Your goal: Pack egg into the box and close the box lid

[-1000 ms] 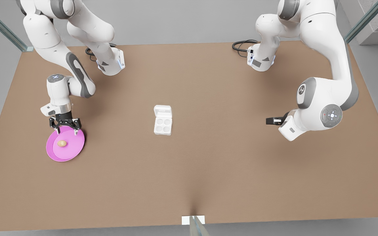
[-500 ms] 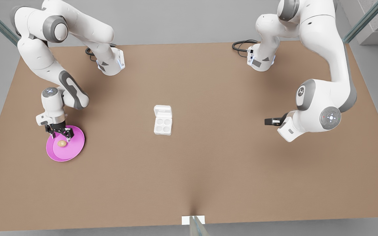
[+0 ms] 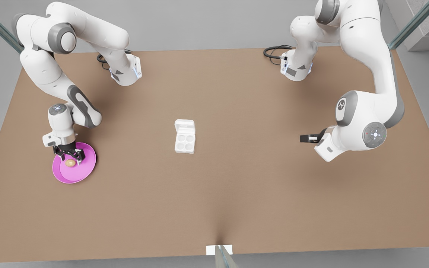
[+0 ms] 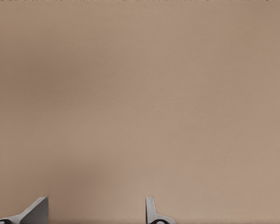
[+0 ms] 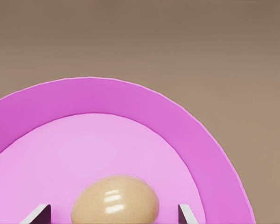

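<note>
My right gripper (image 3: 69, 158) is down low over the pink plate (image 3: 88, 163), on the front view's left. In the right wrist view its two fingertips (image 5: 37, 213) stand apart, one on each side of the egg (image 5: 114, 200). The egg lies right between them, resting on the flat part of the plate, and nothing is pinching it yet. The egg's long way runs from one fingertip toward the other, so I think the jaws would close on its two ends. There is only a small gap on each side, so I would close slowly and gently.

Farther off, in the middle of the brown table (image 3: 237, 193), sits the box (image 3: 184, 143). Its four round cups are bare. The box lid (image 3: 184, 127) lies open and flat behind the cups. The box is well apart from the plate.

Farthest off, on the front view's right, my left gripper (image 3: 303, 138) waits above the table. In the left wrist view its fingertips (image 4: 36, 211) are apart and hold nothing.
</note>
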Controlling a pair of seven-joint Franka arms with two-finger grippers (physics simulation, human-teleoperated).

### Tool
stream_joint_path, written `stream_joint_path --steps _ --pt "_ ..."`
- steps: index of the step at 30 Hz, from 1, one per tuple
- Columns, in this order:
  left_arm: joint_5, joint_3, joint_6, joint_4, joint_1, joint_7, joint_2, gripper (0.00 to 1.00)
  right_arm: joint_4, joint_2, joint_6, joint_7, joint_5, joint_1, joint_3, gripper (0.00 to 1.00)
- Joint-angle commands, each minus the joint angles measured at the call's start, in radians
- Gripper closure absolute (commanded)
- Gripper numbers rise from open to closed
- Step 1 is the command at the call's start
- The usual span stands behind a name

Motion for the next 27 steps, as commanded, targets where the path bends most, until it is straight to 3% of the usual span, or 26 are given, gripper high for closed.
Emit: stream_joint_path --steps 1,10,12,27 --pt "-0.001 0.000 0.000 0.000 0.000 0.000 0.000 0.00 0.003 -0.001 0.000 0.000 0.001 -0.001 0.010 0.02" --pt "-0.001 0.000 0.000 0.006 0.000 0.000 0.001 0.00 0.010 0.000 0.000 0.000 0.001 -0.014 0.024 0.05" --pt "-0.001 0.000 0.000 0.006 0.000 0.000 0.001 0.00 0.018 0.005 0.000 0.002 0.001 -0.012 0.024 0.14" --pt "-0.001 0.002 0.000 0.016 0.000 0.000 0.011 0.00 0.016 0.005 0.000 0.000 0.001 -0.011 0.025 0.27"
